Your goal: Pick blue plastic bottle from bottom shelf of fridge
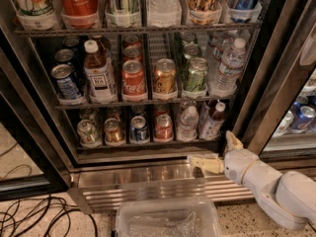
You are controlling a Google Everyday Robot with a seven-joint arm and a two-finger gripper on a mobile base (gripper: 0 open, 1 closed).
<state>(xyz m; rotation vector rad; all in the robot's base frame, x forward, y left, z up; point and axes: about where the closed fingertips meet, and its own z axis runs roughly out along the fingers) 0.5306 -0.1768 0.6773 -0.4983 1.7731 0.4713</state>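
Observation:
The blue plastic bottle (213, 122) stands upright at the right end of the fridge's bottom shelf (148, 144). It has a white cap, a dark neck and a pale blue-and-white label. A clear water bottle (188, 124) stands just left of it. My gripper (218, 152) is open and empty, low in front of the steel louvred base (148, 181), just below and slightly right of the blue bottle. One cream finger (203, 162) points left and the other (232, 141) points up. Neither touches the bottle.
Several cans (138, 129) fill the rest of the bottom shelf. The middle shelf holds cans, a white-labelled tea bottle (98, 71) and a water bottle (227, 68). The dark door frame (279, 83) stands right of the gripper. A clear plastic bin (168, 218) and cables (29, 216) lie on the floor.

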